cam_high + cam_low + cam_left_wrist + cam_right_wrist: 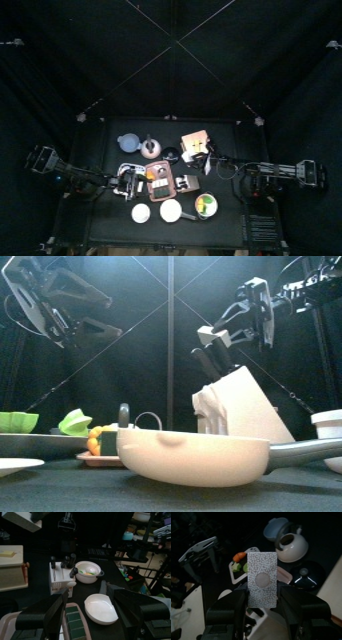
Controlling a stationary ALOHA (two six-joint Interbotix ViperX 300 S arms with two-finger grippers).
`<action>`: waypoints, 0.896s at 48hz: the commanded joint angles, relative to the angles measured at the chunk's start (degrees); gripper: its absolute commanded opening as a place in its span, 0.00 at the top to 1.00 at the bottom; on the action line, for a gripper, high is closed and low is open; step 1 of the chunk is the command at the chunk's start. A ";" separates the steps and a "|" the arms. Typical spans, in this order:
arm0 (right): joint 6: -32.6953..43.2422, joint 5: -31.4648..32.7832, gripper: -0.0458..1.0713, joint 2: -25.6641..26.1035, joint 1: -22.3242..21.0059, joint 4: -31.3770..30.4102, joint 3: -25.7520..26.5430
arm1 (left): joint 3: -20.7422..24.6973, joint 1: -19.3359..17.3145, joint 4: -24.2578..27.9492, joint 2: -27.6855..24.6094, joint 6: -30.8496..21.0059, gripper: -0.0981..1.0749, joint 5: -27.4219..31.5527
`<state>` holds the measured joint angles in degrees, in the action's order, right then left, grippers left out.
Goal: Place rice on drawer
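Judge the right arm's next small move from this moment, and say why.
Probably carry the rice packet toward the drawer and lower it on top. The right gripper holds the packet between its fingers, raised above the table in the front view, and something yellow lies on the drawer.

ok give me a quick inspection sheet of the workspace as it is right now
surface: black table, crowded in the middle
job's things: rice packet held up in the air; drawer at the back of the table, something yellow on top
clutter: white bowl, vegetable bowl, teapot, blue bowl, brown block
grippers: right gripper shut on the rice packet; left gripper open, empty, over the white-rimmed tray
cables: grey loop beside the right arm
surroundings: black curtains; cluttered room beyond, in the left wrist view
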<state>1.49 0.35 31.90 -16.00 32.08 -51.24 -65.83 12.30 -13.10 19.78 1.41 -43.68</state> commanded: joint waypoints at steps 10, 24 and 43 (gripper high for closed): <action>-0.09 11.87 0.48 1.67 -17.49 -2.29 -1.05 | 0.70 0.00 -0.88 0.53 0.00 0.11 -0.53; 0.00 19.16 0.48 -1.58 -27.25 -3.96 -1.05 | 0.53 -0.09 -0.88 0.44 0.00 0.11 -0.44; 0.00 18.98 0.38 -6.77 -27.95 -6.68 0.00 | 0.53 -0.09 -0.88 0.53 0.00 0.11 -0.44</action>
<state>1.58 19.78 24.87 -43.77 25.93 -52.65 -65.83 12.30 -14.06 19.78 1.41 -43.68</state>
